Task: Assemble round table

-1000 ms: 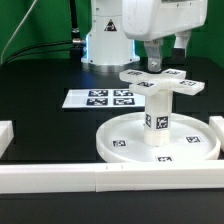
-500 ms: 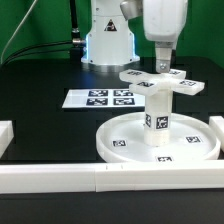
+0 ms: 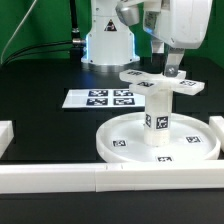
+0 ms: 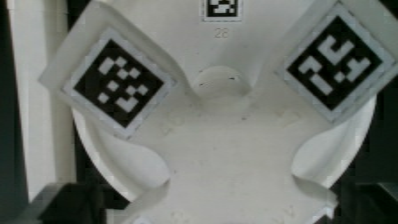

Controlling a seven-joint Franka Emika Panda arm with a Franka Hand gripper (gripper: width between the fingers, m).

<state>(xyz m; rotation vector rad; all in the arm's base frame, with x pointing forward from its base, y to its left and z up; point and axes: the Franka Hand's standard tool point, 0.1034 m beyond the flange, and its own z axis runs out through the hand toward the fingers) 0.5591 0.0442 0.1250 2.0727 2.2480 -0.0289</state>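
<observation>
Showing square tags—and a small printed number—cross-shaped piece [image 3: 163,82] tops post [image 3: 158,115].

one disc [image 3: 160,140], post [image 3: 158,118], cross piece [image 3: 160,80]

Black table [image 3: 45,120] under disc [image 3: 125,140], marker board [image 3: 98,99]

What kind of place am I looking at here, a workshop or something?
Most likely a robotics test lab. A robot arm's hand hangs over a black table, white furniture parts like the round disc carry printed square tags, and a marker board lies flat nearby.
</observation>
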